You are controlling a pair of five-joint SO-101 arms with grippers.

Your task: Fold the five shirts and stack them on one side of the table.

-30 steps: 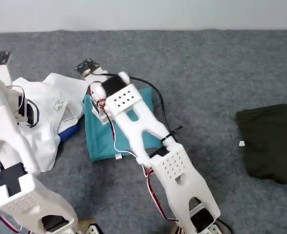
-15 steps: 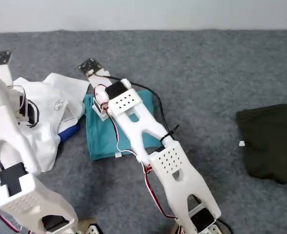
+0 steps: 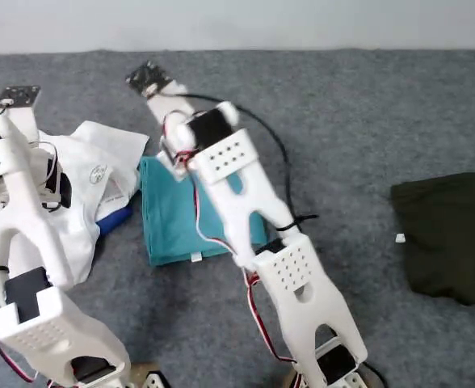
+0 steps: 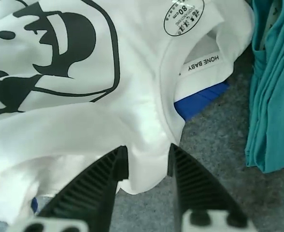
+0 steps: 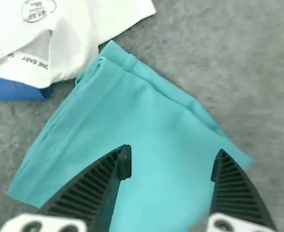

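The tabletop (image 3: pixel 367 121) is covered in grey carpet-like material. The teal shirt (image 3: pixel 169 218) lies folded into a flat rectangle on the left half of the tabletop, roughly midway between the near and far edges. The white shirt (image 3: pixel 84 178), printed with a black graphic, lies unfolded and rumpled near the left edge, and its right side is just beside the teal shirt. A blue garment (image 3: pixel 115 218) lies under the white shirt and shows at its neck opening and between the two shirts. A dark shirt (image 3: pixel 447 234) lies folded at the right edge, well apart from the others. The right arm (image 3: pixel 237 186) extends from the near edge across the teal shirt. The right gripper (image 5: pixel 171 157) hangs above the teal shirt with its jaws spread wide and nothing between them. The left arm (image 3: pixel 19 210) stands along the left edge. The left gripper (image 4: pixel 148 157) is low over the white shirt, jaws a small way apart, with the shirt's edge below the neckline lying beneath the gap.
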